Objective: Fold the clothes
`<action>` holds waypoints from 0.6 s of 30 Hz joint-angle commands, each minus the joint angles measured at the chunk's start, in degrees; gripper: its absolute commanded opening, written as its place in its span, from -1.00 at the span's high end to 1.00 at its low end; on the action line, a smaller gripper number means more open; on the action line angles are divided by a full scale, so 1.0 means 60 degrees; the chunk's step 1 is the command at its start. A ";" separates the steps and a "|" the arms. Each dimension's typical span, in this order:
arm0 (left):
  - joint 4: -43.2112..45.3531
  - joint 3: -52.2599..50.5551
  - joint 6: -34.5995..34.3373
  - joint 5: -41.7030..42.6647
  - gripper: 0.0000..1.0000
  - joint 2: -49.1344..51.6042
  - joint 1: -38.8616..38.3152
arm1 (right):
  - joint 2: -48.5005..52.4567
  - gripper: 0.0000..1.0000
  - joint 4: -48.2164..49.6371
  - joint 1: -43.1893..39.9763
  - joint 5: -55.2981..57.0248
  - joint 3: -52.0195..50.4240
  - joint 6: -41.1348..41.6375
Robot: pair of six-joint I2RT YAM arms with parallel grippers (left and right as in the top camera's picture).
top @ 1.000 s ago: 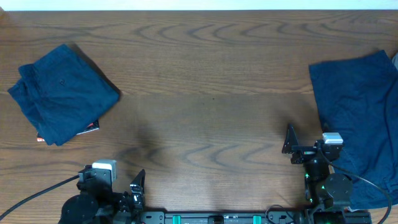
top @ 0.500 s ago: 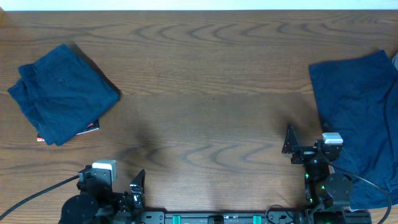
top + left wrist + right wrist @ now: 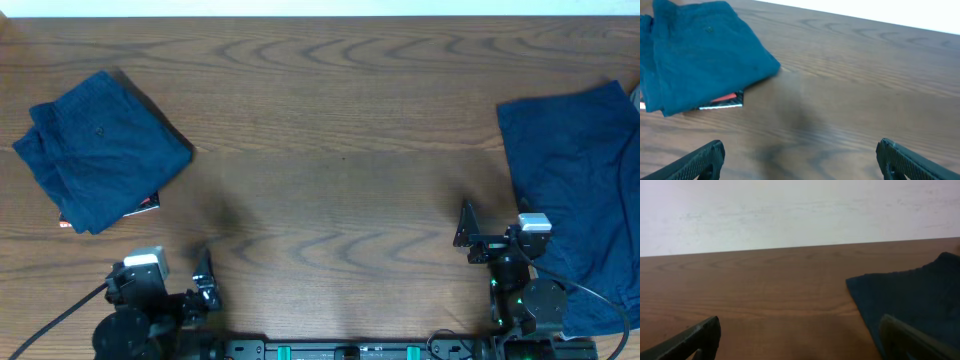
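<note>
A folded navy garment (image 3: 100, 150) lies at the table's far left, with a red and black tag (image 3: 145, 205) sticking out under its near edge. It also shows in the left wrist view (image 3: 700, 50). A second navy garment (image 3: 585, 200) lies spread flat at the right edge and shows in the right wrist view (image 3: 910, 295). My left gripper (image 3: 203, 272) is open and empty near the front edge, right of and nearer than the folded garment; its fingers (image 3: 800, 160) frame bare wood. My right gripper (image 3: 465, 230) is open and empty just left of the spread garment, over bare wood (image 3: 800, 340).
The wooden table (image 3: 340, 150) runs between the two garments. Both arm bases sit at the front edge. A pale wall (image 3: 790, 210) rises behind the far edge.
My left arm has swung to the left and its gripper now sits a little farther from the front edge. The right arm and both garments have not moved.
</note>
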 commanded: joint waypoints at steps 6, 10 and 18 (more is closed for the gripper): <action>0.2816 -0.2849 0.0743 -0.0066 -0.96 -0.0951 0.0419 | -0.0062 -0.99 -0.0029 -0.0069 -0.0135 -0.0007 -0.0127; 0.5187 -0.4269 0.0743 -0.0069 -0.96 -0.0994 0.0419 | -0.0062 -0.98 -0.0029 -0.0069 -0.0135 -0.0007 -0.0127; 0.8484 -0.6415 0.0743 -0.0058 -0.96 -0.0994 0.0408 | -0.0062 -0.99 -0.0029 -0.0069 -0.0135 -0.0007 -0.0127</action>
